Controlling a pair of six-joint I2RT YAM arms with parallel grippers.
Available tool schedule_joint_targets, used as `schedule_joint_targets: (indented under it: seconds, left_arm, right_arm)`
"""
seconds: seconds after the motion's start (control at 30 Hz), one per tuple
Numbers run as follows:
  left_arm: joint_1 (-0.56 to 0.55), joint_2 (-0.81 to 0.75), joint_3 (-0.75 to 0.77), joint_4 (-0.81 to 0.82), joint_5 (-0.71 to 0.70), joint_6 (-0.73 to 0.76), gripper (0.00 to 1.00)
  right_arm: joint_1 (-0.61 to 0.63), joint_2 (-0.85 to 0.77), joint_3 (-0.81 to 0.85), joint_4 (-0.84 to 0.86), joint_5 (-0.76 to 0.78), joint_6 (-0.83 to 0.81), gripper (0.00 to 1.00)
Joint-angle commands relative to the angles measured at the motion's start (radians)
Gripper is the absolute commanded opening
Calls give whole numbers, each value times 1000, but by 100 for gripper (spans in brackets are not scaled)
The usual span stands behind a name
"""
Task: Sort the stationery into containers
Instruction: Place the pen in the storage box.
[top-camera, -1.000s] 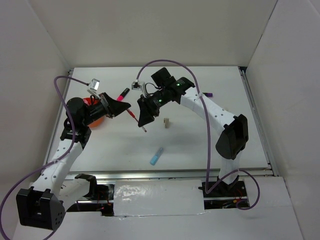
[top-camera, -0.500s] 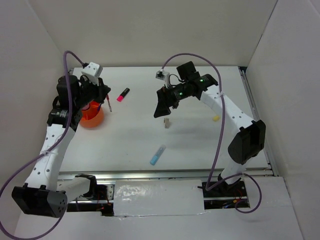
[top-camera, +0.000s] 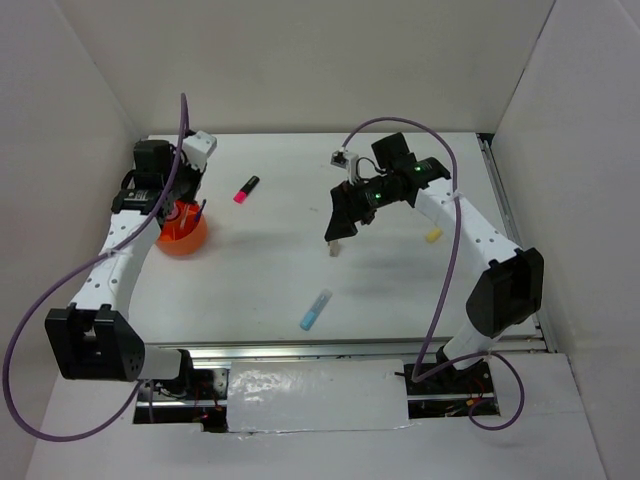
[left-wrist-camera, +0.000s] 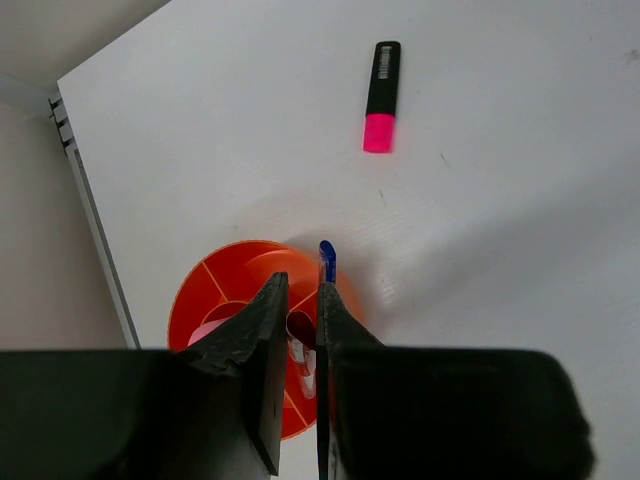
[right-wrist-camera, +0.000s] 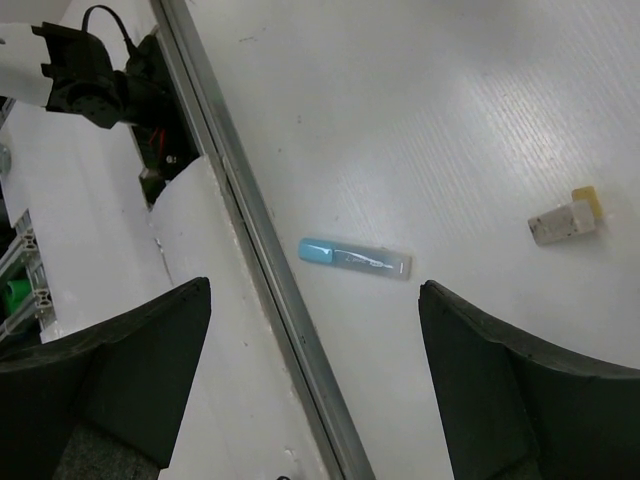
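The orange cup stands at the left and also shows in the left wrist view, with a pink-red item inside. My left gripper hangs right over it, jaws a narrow gap apart. A thin blue pen stands in the cup, its tip at the cup's rim. My right gripper is wide open and empty above the beige block. The light blue highlighter lies in front and also shows in the right wrist view. The pink highlighter with a black cap lies at the back.
A yellow highlighter lies under the right forearm. The beige block also shows in the right wrist view. A metal rail runs along the table's near edge. White walls close in the table at left, back and right.
A red pen was between the two grippers a second ago. The left arm swung back left to above the cup. The right arm pulled back right and opened wide.
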Motion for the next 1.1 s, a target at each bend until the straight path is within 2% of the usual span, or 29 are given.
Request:
schedule_joint_targets:
  seconds: [0.0, 0.33, 0.4, 0.53, 0.57, 0.73, 0.93, 1.07]
  left_arm:
    - [28, 25, 37, 30, -10, 54, 0]
    - [55, 59, -37, 97, 16, 61, 10]
    - [59, 63, -43, 103, 28, 62, 15]
    - [64, 76, -40, 91, 57, 44, 33]
    - [67, 76, -40, 92, 63, 41, 40]
    - [73, 60, -46, 97, 94, 21, 60]
    - [75, -10, -31, 86, 152, -37, 66]
    - [68, -81, -17, 88, 195, -108, 68]
  right_arm:
    - [-11, -60, -11, 39, 7, -21, 90]
    - [-29, -56, -46, 64, 58, -18, 90]
    - [-31, -54, -57, 64, 78, -20, 91]
    - [-31, -54, -78, 62, 107, -24, 90]
    - [-32, -54, -87, 62, 109, -24, 90]
    - [-31, -69, -112, 62, 139, -36, 90]
    - [-50, -91, -152, 102, 231, -1, 88]
    - [-80, -74, -160, 226, 459, 80, 86]
